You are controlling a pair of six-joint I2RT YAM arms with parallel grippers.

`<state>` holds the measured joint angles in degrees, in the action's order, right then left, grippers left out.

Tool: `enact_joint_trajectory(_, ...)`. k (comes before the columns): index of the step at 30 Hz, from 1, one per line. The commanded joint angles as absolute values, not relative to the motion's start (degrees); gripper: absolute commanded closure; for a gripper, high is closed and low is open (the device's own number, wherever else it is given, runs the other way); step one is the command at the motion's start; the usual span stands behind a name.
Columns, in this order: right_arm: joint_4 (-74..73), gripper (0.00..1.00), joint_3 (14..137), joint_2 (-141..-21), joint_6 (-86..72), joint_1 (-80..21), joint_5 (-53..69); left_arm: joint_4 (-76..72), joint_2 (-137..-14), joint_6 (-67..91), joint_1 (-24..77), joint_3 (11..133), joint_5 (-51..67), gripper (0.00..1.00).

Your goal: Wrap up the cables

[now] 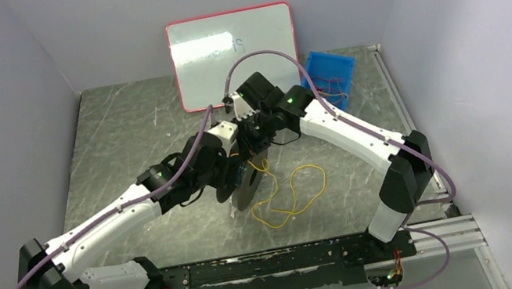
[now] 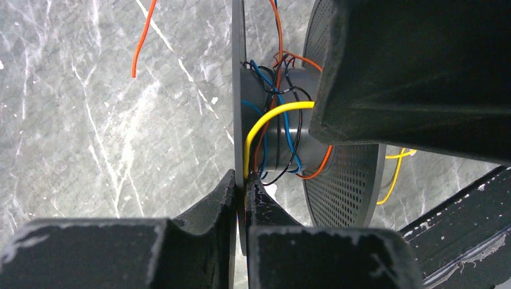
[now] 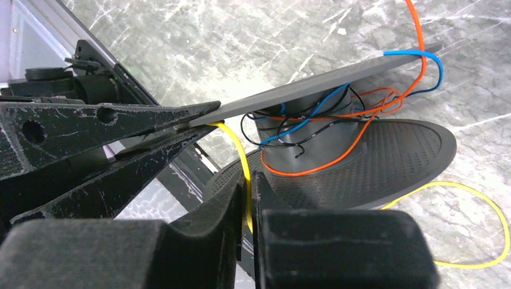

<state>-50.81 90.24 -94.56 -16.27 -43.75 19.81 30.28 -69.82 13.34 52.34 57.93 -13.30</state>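
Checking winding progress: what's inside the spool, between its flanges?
Loose turns of blue cable, black cable and orange cable around the core; a yellow cable enters from the right gripper. The core's far side is hidden.

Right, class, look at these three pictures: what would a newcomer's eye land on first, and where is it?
The dark grey spool held at the middle of the table, with blue, black and orange wires tangled round its hub. The left gripper clamps its flange edge while the right gripper pinches the yellow cable, whose slack loops on the table nearby. A blue bin sits far right.
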Motion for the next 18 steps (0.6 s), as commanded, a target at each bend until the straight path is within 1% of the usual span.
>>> enact_joint_trajectory(1,-49.0,0.82,88.9,-92.4,-16.7,-46.1,21.9,27.1,-68.9,12.6,53.4,57.5,-13.6,0.93)
enact_joint_trajectory(3,-48.1,0.77,88.6,-91.6,-17.1,-46.1,21.1,27.4,-69.0,12.5,53.4,57.6,-14.2,0.93)
enact_joint_trajectory(6,-47.3,0.66,88.7,-89.9,-17.4,-46.1,19.3,28.2,-69.4,12.9,53.5,57.8,-14.6,0.93)
enact_joint_trajectory(12,-46.7,0.55,88.3,-85.8,-17.6,-45.8,12.5,29.7,-69.9,14.1,53.5,58.5,-16.6,0.93)
enact_joint_trajectory(15,-45.3,0.5,85.9,-82.0,-17.5,-45.0,7.3,30.4,-70.1,14.8,53.5,59.1,-18.0,0.93)
enact_joint_trajectory(18,-42.2,0.48,82.2,-77.5,-17.9,-44.2,3.4,30.5,-70.0,15.1,53.5,59.2,-18.5,0.93)
